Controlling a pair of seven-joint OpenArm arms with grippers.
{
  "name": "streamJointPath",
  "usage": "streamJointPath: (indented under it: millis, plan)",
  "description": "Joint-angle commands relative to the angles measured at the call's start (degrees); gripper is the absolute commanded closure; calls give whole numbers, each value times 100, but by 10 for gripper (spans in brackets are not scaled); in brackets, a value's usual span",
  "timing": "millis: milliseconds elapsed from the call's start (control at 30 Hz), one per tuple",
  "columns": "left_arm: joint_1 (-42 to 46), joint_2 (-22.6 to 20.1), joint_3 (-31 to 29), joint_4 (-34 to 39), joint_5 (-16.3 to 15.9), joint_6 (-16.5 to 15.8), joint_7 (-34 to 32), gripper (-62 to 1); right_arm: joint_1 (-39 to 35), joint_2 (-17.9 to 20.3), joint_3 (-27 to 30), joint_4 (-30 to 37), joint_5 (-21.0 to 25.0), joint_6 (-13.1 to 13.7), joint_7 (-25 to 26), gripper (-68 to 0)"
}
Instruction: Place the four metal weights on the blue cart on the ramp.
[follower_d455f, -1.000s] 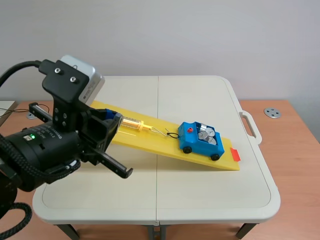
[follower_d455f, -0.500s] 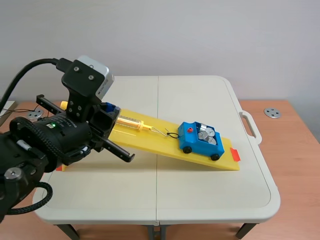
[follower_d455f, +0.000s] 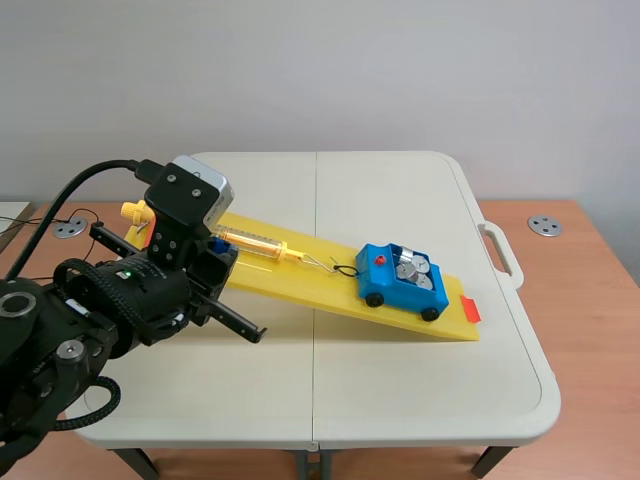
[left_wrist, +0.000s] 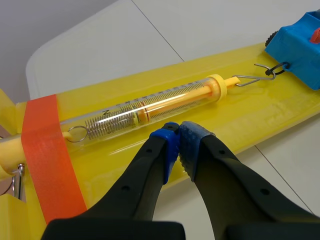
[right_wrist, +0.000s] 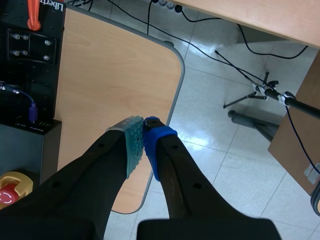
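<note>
Weights (follower_d455f: 412, 269) lie in the blue cart (follower_d455f: 398, 287) low on the yellow ramp (follower_d455f: 300, 275), which slants down toward the table's (follower_d455f: 400, 380) right. The left gripper (follower_d455f: 240, 322) hangs by the ramp's upper end, well apart from the cart, yet the nearer arm. Left wrist: its pads (left_wrist: 169, 145) are clenched on nothing, just short of the spring scale (left_wrist: 150, 106) hooked to the cart. Right wrist: the right gripper (right_wrist: 143, 145), clenched empty, hangs over a wooden desk's edge.

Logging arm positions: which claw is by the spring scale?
The left claw, shut, just beside the spring scale; the right claw hangs elsewhere, above a wooden desk's edge.
</note>
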Motion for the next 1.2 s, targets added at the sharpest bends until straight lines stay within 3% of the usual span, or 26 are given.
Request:
streamJointPath:
  millis: [0, 867, 1000, 1100, 1167]
  plan:
    - [-225, 109, -68, 540, -118, 350, -872, -25, -164, 79, 382, 501, 251, 149, 387, -6]
    - [-221, 107, -70, 573, -151, 348, -717, -26, -46, 81, 382, 501, 208, 149, 492, -6]
    - [-103, 61, -70, 898, -304, 328, -341, -27, 260, 81, 382, 501, 188, 149, 498, -8]
    - [118, -66, -70, 1362, -472, 289, -87, -32, 614, 81, 380, 501, 190, 149, 503, -46]
    - [306, -179, -70, 1683, -498, 286, 0, -73, 855, 81, 380, 501, 208, 149, 514, -61]
